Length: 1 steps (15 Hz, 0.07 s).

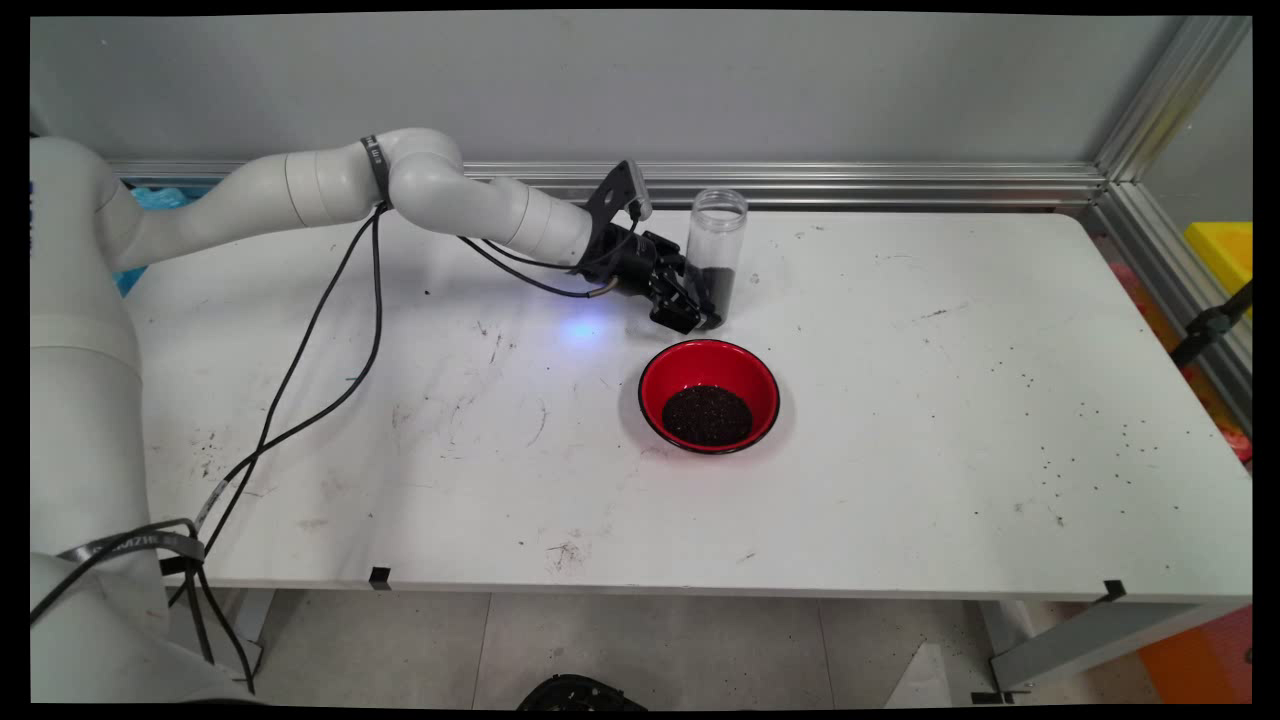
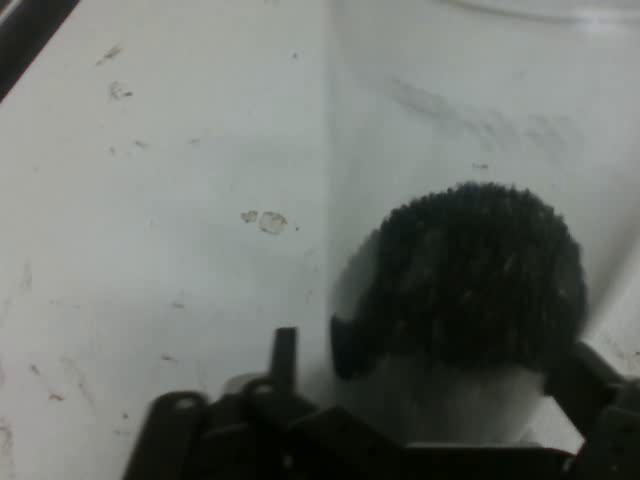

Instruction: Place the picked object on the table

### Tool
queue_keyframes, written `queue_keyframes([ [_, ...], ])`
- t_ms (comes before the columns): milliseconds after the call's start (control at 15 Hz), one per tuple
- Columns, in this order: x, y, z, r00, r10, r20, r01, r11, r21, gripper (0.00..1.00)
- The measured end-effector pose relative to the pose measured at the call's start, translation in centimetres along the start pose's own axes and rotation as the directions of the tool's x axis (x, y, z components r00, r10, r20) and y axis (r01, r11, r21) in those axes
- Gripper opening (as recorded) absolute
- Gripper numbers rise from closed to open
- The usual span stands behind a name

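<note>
Clear plastic jar (image 1: 717,255), a little dark grain left in its base, stands upright on the worktop (image 1: 950,420) between the hand's open fingers, behind a red bowl (image 1: 709,395) already holding grain

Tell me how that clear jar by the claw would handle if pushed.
The clear jar is tall and narrow, so it probably tips rather than slides. Dark grains fill only its bottom, likely steadying it somewhat. Its smooth wall may slip in the claw.

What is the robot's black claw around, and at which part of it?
The black two-finger gripper is open around the tall clear plastic jar at its lower part, where dark grains sit inside. The jar stands upright on the white table.
</note>
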Motion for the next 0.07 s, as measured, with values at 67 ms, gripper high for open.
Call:
queue_keyframes([
  [67, -0.05, -0.01, 0.04, 1.000, -0.001, 0.000, 0.001, 1.000, 0.000, 1.00],
])
